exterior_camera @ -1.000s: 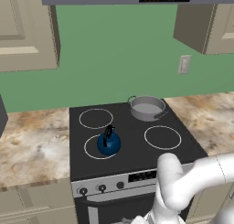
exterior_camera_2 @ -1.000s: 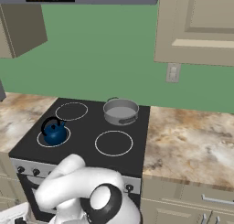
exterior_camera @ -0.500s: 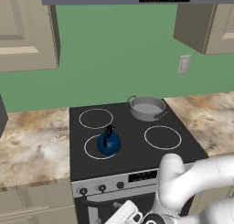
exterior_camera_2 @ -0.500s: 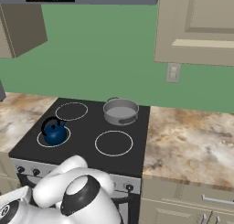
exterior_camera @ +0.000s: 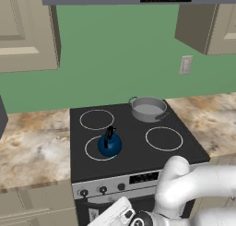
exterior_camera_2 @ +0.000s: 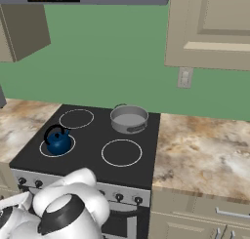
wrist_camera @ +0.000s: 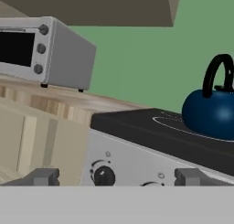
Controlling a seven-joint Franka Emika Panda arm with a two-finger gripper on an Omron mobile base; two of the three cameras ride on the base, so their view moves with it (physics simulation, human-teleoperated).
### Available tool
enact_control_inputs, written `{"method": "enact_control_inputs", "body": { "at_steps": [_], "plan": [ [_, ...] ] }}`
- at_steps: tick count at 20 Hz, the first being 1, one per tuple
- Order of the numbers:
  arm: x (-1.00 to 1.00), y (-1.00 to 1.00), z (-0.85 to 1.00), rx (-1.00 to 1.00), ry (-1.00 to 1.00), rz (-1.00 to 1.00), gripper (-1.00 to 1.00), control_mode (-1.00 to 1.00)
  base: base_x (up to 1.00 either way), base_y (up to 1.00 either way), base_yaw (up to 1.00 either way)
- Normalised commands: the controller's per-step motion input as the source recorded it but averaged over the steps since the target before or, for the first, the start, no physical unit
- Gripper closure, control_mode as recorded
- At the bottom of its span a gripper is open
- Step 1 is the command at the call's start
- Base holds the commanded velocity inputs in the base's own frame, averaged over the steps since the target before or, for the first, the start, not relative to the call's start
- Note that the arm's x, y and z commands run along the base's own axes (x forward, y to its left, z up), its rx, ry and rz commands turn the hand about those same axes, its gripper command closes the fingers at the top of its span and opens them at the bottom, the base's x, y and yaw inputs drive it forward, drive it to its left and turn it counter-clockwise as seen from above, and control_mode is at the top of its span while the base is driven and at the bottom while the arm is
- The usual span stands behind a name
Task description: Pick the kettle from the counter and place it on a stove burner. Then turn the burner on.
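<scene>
The kettle (exterior_camera: pixel 109 145) stands upright on the stove burner (exterior_camera: pixel 90 149) at the front left of the black cooktop (exterior_camera: pixel 138 153), ahead of the tool (wrist_camera: pixel 116 177) and above it to its right in the hand view. The tool hangs low before the stove's front panel with its jaws spread wide, holding nothing. One knob (wrist_camera: pixel 104 175) sits just ahead between the fingertips. Four burner rings mark the glass; one grey pot (exterior_camera: pixel 148 109) sits on the far right ring. The mottled countertop (exterior_camera: pixel 32 146) flanks the stove on both sides, with one toaster oven (wrist_camera: pixel 43 51) far to the tool's left. The wall is green, with tan cabinets above.
</scene>
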Motion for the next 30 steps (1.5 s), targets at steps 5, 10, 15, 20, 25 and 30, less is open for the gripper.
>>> {"method": "enact_control_inputs", "body": {
  "at_steps": [5, 10, 15, 20, 25, 30],
  "plan": [
    [0.24, 0.31, 0.0, 0.06, 0.0, -0.09, -1.0, -1.0, 0.0, 0.0, 0.0],
    [0.09, 0.1, 0.0, 0.01, 0.0, -0.1, -1.0, -1.0, 0.0, 0.0, 0.0],
    [0.17, 0.12, -0.08, 0.0, 0.0, -0.09, -1.0, -1.0, 0.0, 0.0, 0.0],
    [0.23, 0.02, -0.04, 0.0, 0.0, -0.13, -1.0, -1.0, 0.0, 0.0, 0.0],
    [0.19, 0.0, -0.03, 0.0, 0.0, -0.09, -1.0, -1.0, 0.0, 0.0, 0.0],
    [0.24, 0.0, -0.15, 0.0, 0.0, -0.06, -1.0, -1.0, 0.0, 0.0, 0.0]
  ]
}}
